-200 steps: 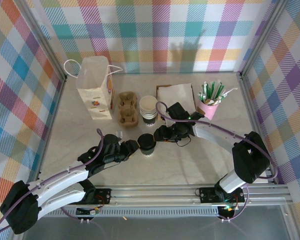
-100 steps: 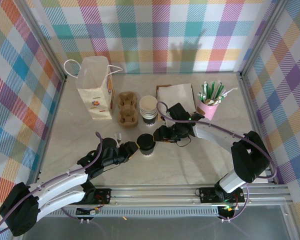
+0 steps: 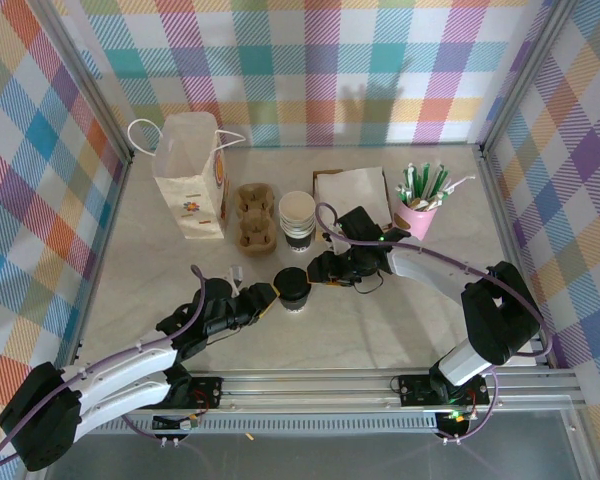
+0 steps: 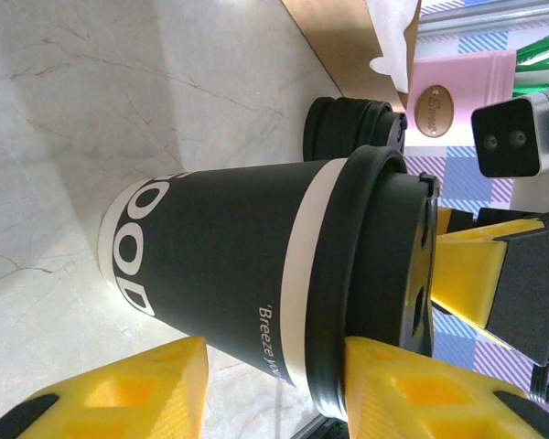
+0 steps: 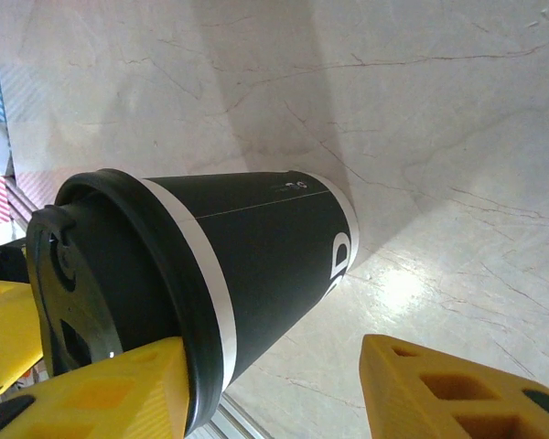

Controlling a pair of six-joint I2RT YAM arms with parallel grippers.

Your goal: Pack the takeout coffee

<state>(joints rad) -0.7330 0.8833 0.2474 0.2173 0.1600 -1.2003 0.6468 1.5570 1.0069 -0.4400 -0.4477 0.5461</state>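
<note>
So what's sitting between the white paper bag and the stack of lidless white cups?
A brown cardboard cup carrier sits between them, shown in the top view.

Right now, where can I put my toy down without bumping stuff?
Free table: left of the paper bag; front strip between the arms. Crowded: back row from bag to pink straw cup; the middle, where left pincer and right pincer flank the takeout coffee.
</note>
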